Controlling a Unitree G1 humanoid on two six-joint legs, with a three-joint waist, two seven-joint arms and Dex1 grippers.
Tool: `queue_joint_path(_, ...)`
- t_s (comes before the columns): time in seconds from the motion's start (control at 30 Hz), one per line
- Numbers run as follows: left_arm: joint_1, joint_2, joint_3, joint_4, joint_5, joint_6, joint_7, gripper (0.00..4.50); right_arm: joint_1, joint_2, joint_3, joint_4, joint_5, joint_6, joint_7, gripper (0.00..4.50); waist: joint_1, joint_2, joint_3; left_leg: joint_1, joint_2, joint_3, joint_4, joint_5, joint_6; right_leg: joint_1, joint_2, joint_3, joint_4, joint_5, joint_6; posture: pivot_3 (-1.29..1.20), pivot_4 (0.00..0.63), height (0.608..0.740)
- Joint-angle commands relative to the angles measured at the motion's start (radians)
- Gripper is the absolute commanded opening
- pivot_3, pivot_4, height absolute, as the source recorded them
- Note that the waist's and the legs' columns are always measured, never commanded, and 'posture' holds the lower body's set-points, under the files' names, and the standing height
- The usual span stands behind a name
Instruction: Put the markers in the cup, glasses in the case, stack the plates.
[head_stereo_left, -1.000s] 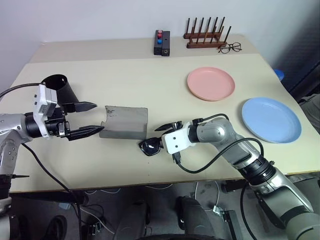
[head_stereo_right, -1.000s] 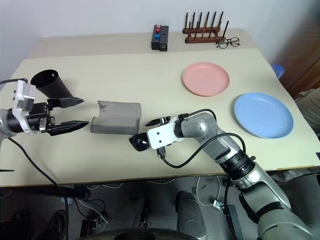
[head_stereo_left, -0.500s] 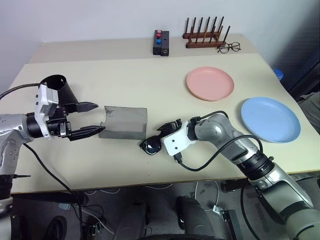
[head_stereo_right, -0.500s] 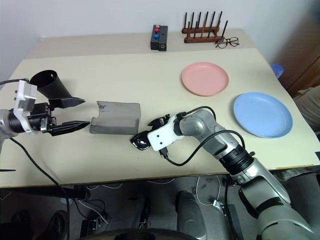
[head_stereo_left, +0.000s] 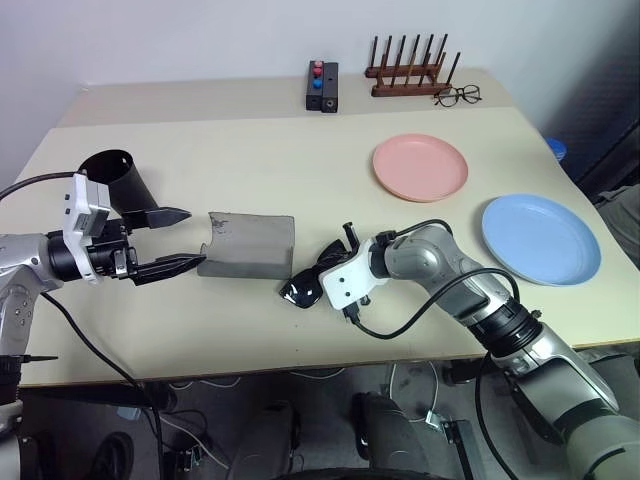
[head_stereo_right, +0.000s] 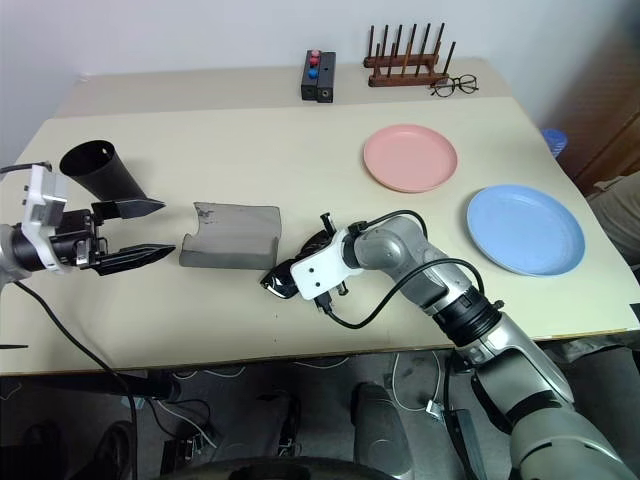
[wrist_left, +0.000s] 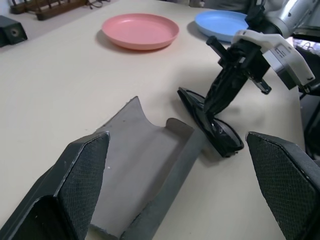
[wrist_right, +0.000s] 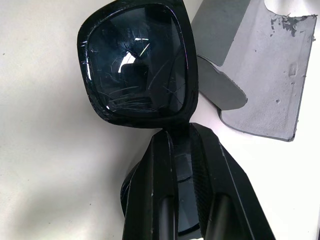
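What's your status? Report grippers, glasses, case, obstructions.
Right gripper shut on glasses, on the table. Left gripper open beside open case. Nothing between glasses and case.

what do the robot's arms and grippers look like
Both arms are silver-grey metal with black joint rings and loose black cables. The right gripper and the left gripper each carry a white block at the wrist. Each has two black pointed fingers with a fine mesh texture on the inner faces.
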Motion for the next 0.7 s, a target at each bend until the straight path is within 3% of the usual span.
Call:
queue_joint_path(0.03,-0.007,0.001,0.038,-0.011,-0.014,-0.006,0.001,4.50,-0.004,-0.021,-0.057,-0.053,0.073,0.026,0.046,0.02,0.000,0.000,0.000,0.000,0.000,0.000,0.000,0.000,0.000,0.000,0.000,0.000,0.000,0.000,0.000,0.00,0.150,0.740)
queue_joint_path(0.3,-0.030,-0.004,0.057,0.030,-0.017,-0.005,0.016,4.50,-0.008,0.005,-0.257,-0.249,0.470,0.511,0.191,0.02,0.002,0.000,0.000,0.000,0.000,0.000,0.000,-0.002,0.004,0.000,0.000,0.000,-0.001,0.000,0.000,0.00,0.150,0.740)
queue_joint_path(0.53,-0.026,-0.003,0.090,0.049,-0.023,0.004,0.039,4.50,-0.091,0.132,-0.320,-0.267,0.592,0.755,0.057,0.02,-0.001,0.001,0.001,0.000,0.001,0.000,-0.001,-0.002,0.004,-0.001,0.000,0.000,-0.001,0.001,-0.001,0.00,0.150,0.740)
queue_joint_path(0.7,0.005,0.012,0.130,0.045,-0.023,0.011,0.040,4.50,-0.192,0.229,-0.338,-0.188,0.595,0.841,-0.097,0.02,-0.002,0.001,0.001,-0.001,0.001,0.000,-0.001,-0.002,0.003,-0.002,-0.001,0.000,-0.001,0.001,-0.001,0.00,0.150,0.740)
